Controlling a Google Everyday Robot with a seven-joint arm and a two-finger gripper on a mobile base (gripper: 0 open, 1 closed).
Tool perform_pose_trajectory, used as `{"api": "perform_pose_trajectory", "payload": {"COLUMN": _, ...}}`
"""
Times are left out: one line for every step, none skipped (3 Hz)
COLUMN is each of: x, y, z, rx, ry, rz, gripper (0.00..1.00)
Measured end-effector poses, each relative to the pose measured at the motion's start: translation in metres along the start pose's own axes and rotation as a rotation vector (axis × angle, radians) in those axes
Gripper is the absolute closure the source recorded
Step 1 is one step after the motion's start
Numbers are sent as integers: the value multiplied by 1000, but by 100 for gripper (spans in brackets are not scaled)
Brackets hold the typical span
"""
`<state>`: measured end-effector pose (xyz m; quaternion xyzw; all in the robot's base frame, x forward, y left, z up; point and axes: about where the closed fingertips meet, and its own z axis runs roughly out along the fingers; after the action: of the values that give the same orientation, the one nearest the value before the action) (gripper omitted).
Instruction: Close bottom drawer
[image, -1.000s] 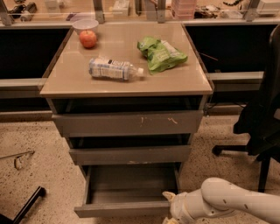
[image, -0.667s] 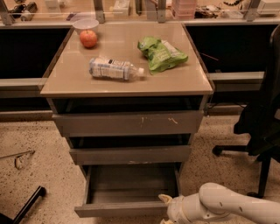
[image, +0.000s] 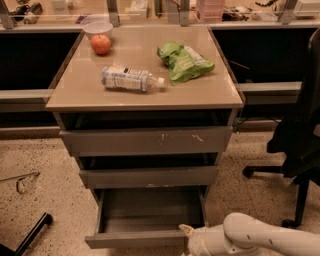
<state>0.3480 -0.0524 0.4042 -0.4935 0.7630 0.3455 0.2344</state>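
Bottom drawer (image: 150, 215) still open, pincer (image: 187, 231) now nearer its front-right corner.

Arm (image: 265, 236): one, white, smooth-shelled. It enters at the lower right corner, about 4 o'clock of the view, and lies nearly level, reaching toward 9 o'clock. A rounded joint bulges at its near end, and the rest runs off the right edge.

Wrist (image: 206, 243): white, narrower than the joint, low at about 5 o'clock, partly cut by the bottom edge.

Pincer (image: 187, 231): pale, at the arm's leftmost end, between 5 and 6 o'clock, pointing toward 10 o'clock. Only its upper part shows.
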Motion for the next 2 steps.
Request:
{"api": "perform_pose_trajectory", "payload": {"x": 25, "y": -8, "z": 43, "rx": -8, "ry": 1, "rz": -3, "gripper": 0}}
{"api": "perform_pose_trajectory", "payload": {"x": 68, "y": -12, "z": 93, "rx": -34, "ry": -28, "rz": 51, "gripper": 0}}
